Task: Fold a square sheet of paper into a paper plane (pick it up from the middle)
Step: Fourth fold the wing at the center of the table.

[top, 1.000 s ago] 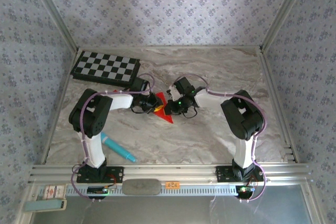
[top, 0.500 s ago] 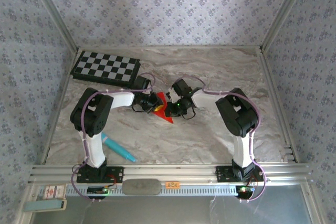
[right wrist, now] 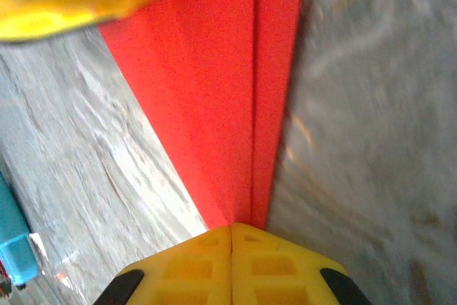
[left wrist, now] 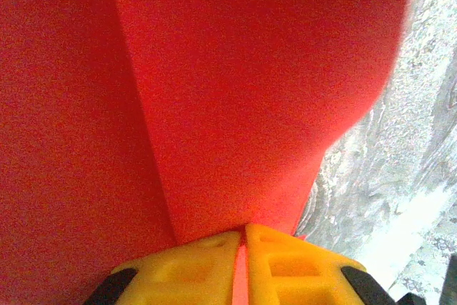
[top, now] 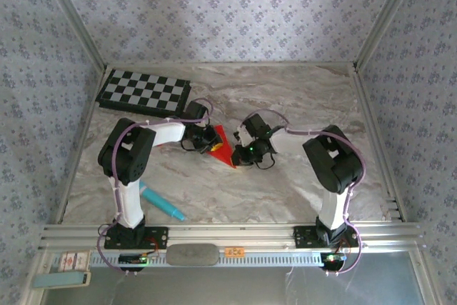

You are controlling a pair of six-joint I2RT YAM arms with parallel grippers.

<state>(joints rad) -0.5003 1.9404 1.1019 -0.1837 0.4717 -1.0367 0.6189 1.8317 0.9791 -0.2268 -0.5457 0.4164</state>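
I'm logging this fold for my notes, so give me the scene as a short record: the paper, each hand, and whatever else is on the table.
paper: red paper, creased, mid-table between the two arms
left hand: shut on the paper's edge
right hand: shut on the paper, in line with a crease
other items: chequered board far left; teal pen near left
surface: marbled table

No text can be read. A small orange tag (top: 232,251) on the rail (top: 285,234), between the two arm bases, carries dark marks too small to make out. A pale sticker (top: 71,260) below the rail, left of the left base, bears reddish print too blurred to read.
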